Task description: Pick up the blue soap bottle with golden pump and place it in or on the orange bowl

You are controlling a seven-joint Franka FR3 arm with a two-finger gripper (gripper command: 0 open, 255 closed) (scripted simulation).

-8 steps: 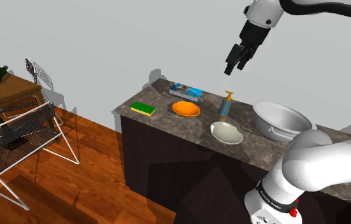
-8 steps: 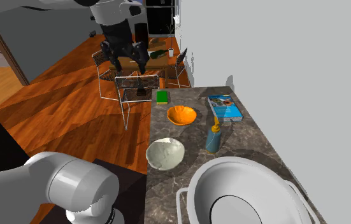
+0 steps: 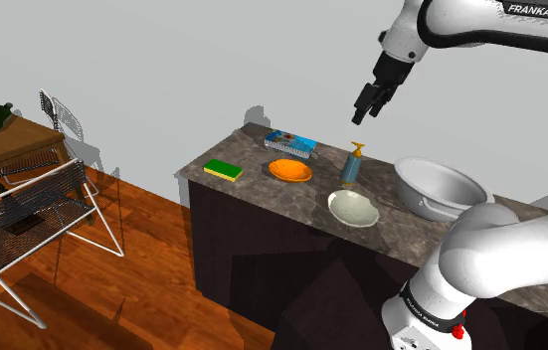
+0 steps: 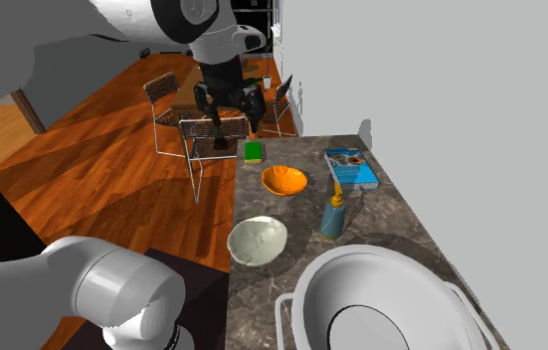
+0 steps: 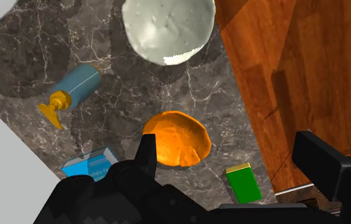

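The blue soap bottle (image 3: 351,167) with its golden pump stands upright on the dark marble counter (image 3: 262,189), between the orange bowl (image 3: 290,170) and a large grey pot. My black gripper (image 3: 366,102) hangs open high above the bottle, holding nothing. In the second exterior view the gripper (image 4: 230,112) is high above the far part of the counter. In the wrist view the open gripper (image 5: 226,145) looks down on the orange bowl (image 5: 177,139), and the bottle (image 5: 78,86) lies farther off.
A white bowl (image 3: 353,208) sits near the counter's front edge, close to the bottle. The large grey pot (image 3: 439,187) stands beside it toward the stand. A green and yellow sponge (image 3: 223,170) and a blue box (image 3: 290,143) lie at the far end. Wire chairs (image 3: 23,214) stand on the wooden floor.
The gripper has moved toward the wall and turned, still open. In the second exterior view it has shifted right and lower, nearer the counter's far end. The objects have not moved.
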